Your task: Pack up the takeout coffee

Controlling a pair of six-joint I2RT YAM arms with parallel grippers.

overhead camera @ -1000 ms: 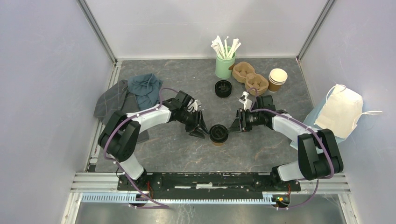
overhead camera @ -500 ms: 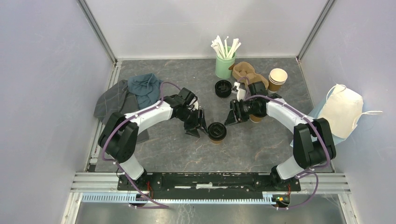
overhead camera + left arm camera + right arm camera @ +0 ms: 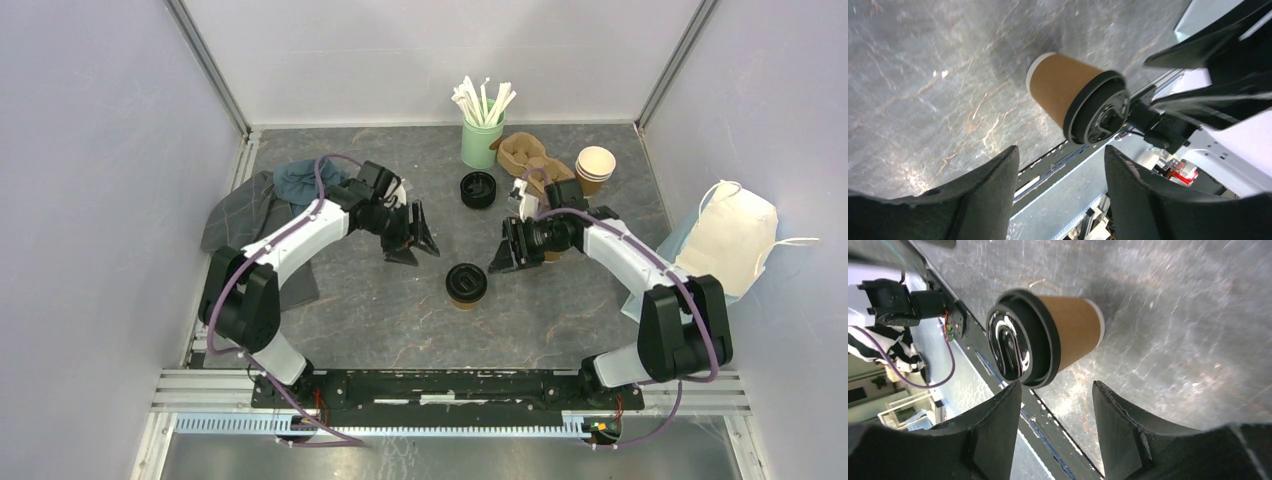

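Where it stands upright near the middle of the desk, we note the takeout coffee cup: brown kraft wall, pale base rim, round black lid seated on top. The left gripper and right gripper flank it without touching, jaws spread, both empty.

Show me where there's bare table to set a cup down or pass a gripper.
Widest bare patch: the near strip between the lidded cup and the base rail. Also free: the far left corner, between the cloths and the green cup of stirrers. Crowded: far right, where lid stack, cup carrier and lidless cups cluster.
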